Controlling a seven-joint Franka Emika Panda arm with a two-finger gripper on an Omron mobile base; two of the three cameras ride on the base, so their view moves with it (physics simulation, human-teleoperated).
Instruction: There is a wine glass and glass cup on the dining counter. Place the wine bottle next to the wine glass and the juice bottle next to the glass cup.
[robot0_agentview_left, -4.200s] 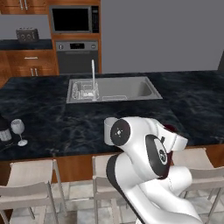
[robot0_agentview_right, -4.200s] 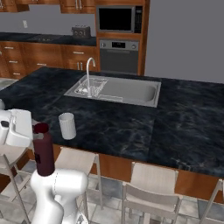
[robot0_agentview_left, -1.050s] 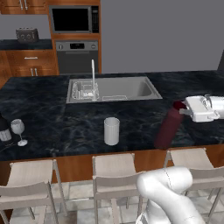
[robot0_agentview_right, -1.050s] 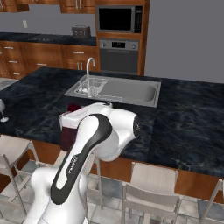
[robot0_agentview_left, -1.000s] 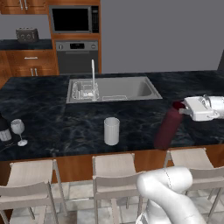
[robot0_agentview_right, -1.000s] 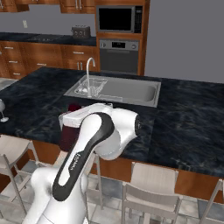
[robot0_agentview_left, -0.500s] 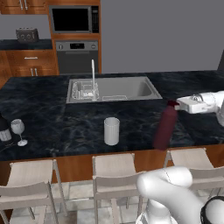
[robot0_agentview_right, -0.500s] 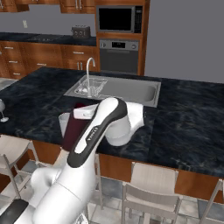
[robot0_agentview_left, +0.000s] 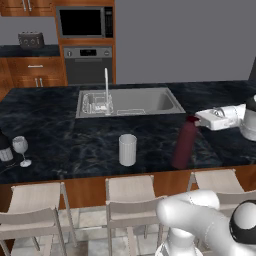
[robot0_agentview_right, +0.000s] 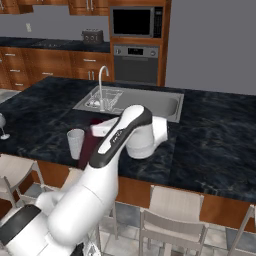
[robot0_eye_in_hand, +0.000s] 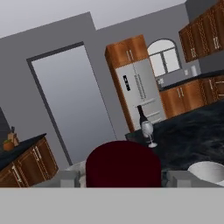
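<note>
Left base view: the juice bottle (robot0_agentview_left: 185, 143) is seen held in the air, slightly tilted, right of the glass cup (robot0_agentview_left: 127, 149) with a clear gap between them. The pincer (robot0_agentview_left: 199, 118) is set at the bottle's cap, reaching in from the right. The wine glass (robot0_agentview_left: 21, 149) is placed near the left edge, just beside the wine bottle (robot0_agentview_left: 4, 148). The sink (robot0_agentview_left: 131, 101) is located behind, mid-worktop.

Right base view: the arm is stretched across the worktop (robot0_agentview_right: 210, 135). The glass cup (robot0_agentview_right: 76, 143) is seen left of the arm; the juice bottle (robot0_agentview_right: 90, 140) is partly hidden behind the forearm, just beside the cup. The pincer (robot0_agentview_right: 99, 129) is placed at the bottle top.

Hand view: the juice bottle's red cap (robot0_eye_in_hand: 123, 164) is framed between the two fingertips (robot0_eye_in_hand: 65, 178), which are closed onto it from either side, so the bottle is gripped. The glass cup's rim (robot0_eye_in_hand: 208, 171) is seen at lower right. Further off, the wine glass (robot0_eye_in_hand: 148, 131) is seen next to the wine bottle (robot0_eye_in_hand: 142, 117).
</note>
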